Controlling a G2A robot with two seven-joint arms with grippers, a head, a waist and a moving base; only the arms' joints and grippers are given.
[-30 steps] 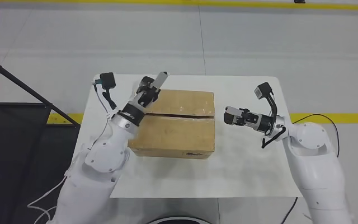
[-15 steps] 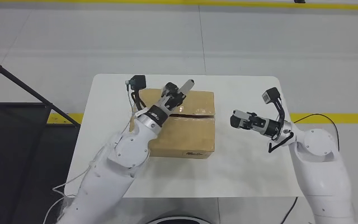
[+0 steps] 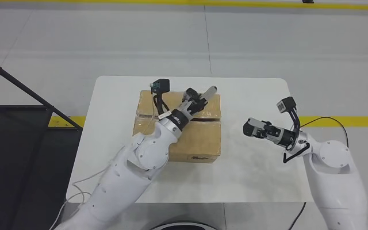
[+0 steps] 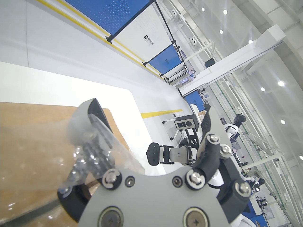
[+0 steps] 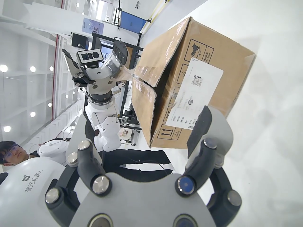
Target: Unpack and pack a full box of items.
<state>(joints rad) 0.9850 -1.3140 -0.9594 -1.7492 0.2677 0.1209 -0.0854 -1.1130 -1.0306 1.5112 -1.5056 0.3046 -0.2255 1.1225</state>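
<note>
A brown cardboard box [image 3: 190, 138] stands in the middle of the white table [image 3: 253, 172]. Its top flaps [image 5: 151, 72] are parted slightly along the centre seam. My left gripper [image 3: 206, 95] hovers over the box's far right top edge. It is open, and a strip of clear tape [image 4: 78, 128] clings to one finger and stretches back to the seam [image 5: 123, 73]. My right gripper [image 3: 247, 127] hangs open and holds nothing, off the box's right side, facing its labelled end [image 5: 196, 90].
Bare table surface lies in front of the box and to its right, around the right arm. A black panel and stand [image 3: 23, 144] sit on the floor beyond the table's left edge.
My left gripper has travelled along the box's top from its left end to its right end, with the tape trailing. My right gripper has drawn back to the right, away from the box.
</note>
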